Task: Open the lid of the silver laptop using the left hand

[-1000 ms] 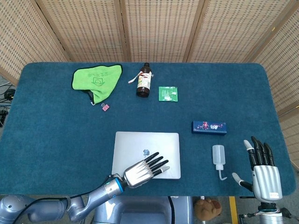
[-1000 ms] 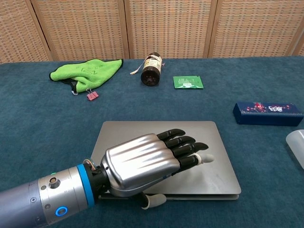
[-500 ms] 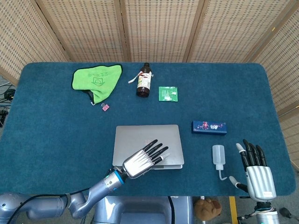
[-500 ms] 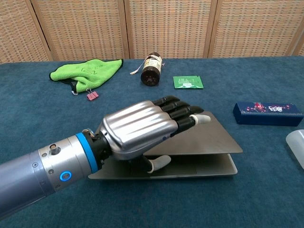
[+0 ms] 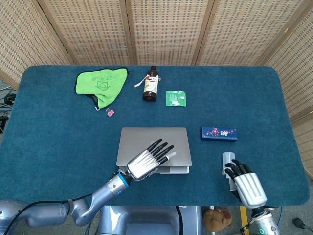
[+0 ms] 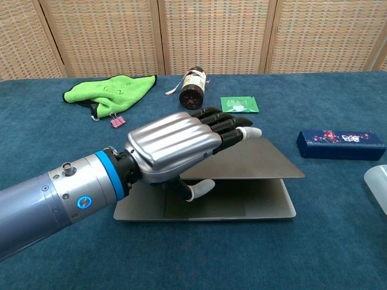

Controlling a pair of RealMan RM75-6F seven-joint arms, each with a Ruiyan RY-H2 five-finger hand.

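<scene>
The silver laptop (image 5: 161, 137) lies at the near middle of the blue table, its lid (image 6: 260, 160) lifted partway off the base (image 6: 242, 208). My left hand (image 5: 145, 163) grips the lid's front edge, with the fingers (image 6: 224, 127) on top and the thumb (image 6: 199, 188) underneath. The gap between lid and base shows clearly in the chest view. My right hand (image 5: 247, 183) hovers at the near right with fingers apart and foreshortened, holding nothing, and hides the lower part of a white squeeze bottle (image 5: 227, 158).
At the back lie a green cloth (image 5: 100, 83), a pink clip (image 5: 110, 112), a brown bottle (image 5: 150, 84) on its side and a green packet (image 5: 176, 98). A dark blue box (image 5: 218, 133) sits right of the laptop. Wicker screens stand behind the table.
My left hand has lifted the lid from flat to partly raised, rising with it. My right hand has moved left and toward the robot, now overlapping the squeeze bottle.
</scene>
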